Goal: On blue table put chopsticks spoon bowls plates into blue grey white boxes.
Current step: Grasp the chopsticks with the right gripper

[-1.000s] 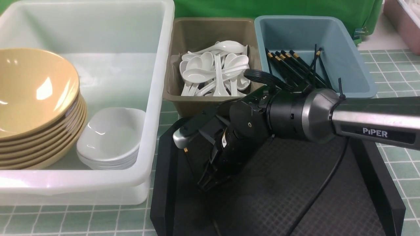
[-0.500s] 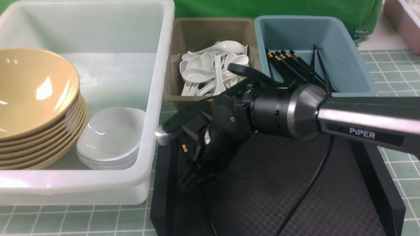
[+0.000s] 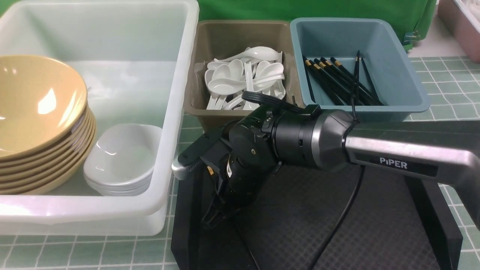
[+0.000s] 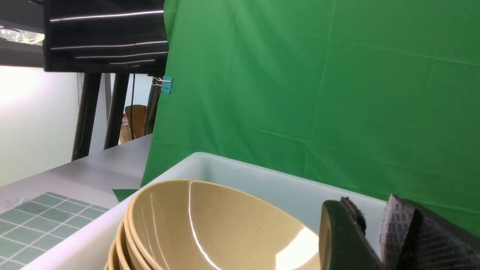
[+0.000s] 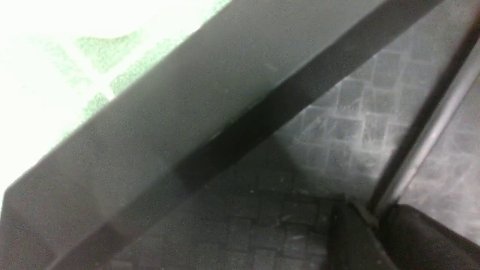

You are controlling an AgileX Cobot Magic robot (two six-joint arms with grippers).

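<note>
So the right gripper [image 3: 213, 219] slid left over the black diamond-textured tray [image 3: 375, 225]; its fingers now close on a thin black chopstick [image 5: 422, 131] by the tray's left wall. Left gripper [image 4: 371, 225]: can't tell.

Four boxes [image 3: 180, 93], one black tray [image 3: 375, 232], roughly seven bowls [image 3: 37, 101], about four plates [image 3: 123, 157], a dozen-odd spoons [image 3: 225, 80], several chopsticks [image 3: 333, 80]

Mustard-tan bowls [image 3: 37, 108], white plates [image 3: 123, 157], white spoons [image 3: 225, 80], black gold-banded chopsticks [image 3: 333, 80]; black textured tray [image 3: 285, 225], pale green white-gridded table [image 3: 450, 86]
</note>
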